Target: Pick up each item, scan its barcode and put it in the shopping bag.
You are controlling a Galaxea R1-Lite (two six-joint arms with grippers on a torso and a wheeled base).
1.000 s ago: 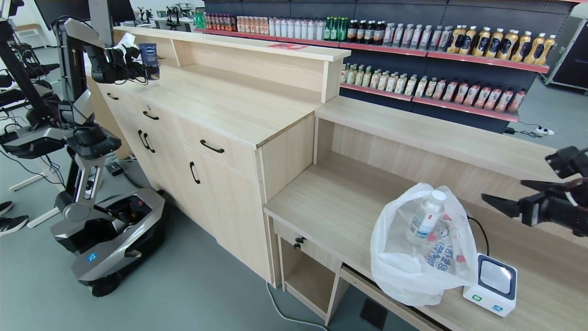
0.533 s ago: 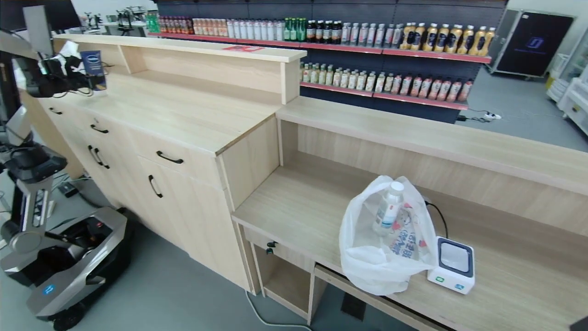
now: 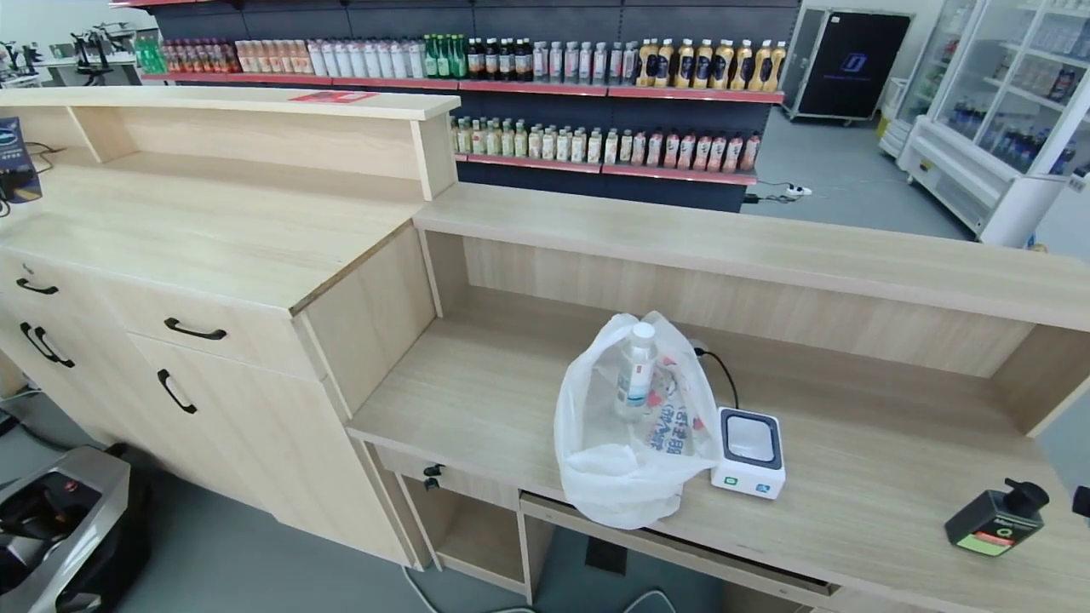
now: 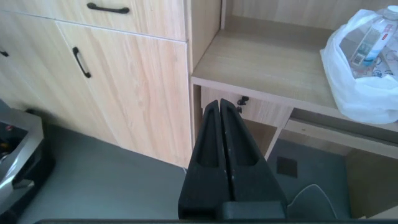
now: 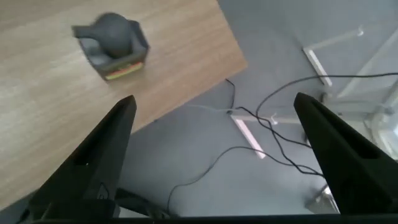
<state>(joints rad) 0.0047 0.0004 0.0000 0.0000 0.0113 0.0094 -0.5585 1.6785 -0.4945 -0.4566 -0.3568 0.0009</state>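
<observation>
At the counter, head view: I see a white plastic shopping bag (image 3: 596, 460) standing on the light wood counter (image 3: 851, 477), with a clear white-capped bottle (image 3: 636, 370) upright inside it.
Scanner: the small white barcode scanner (image 3: 749, 451) with a dark window touches the bag's side.
Pump bottle: a dark squat pump bottle (image 3: 995, 518) with an orange-and-green label sits well apart from the scanner, near the counter's front edge.
Left wrist view, left gripper (image 4: 219, 106): jaws clenched together on nothing, above the grey floor (image 4: 112, 186). The bag and its bottle lie ahead and off to one side.
Right wrist view, right gripper (image 5: 216, 102): jaws spread wide and holding nothing. The pump bottle stands ahead of one fingertip, outside the gap and close to the counter's corner.
</observation>
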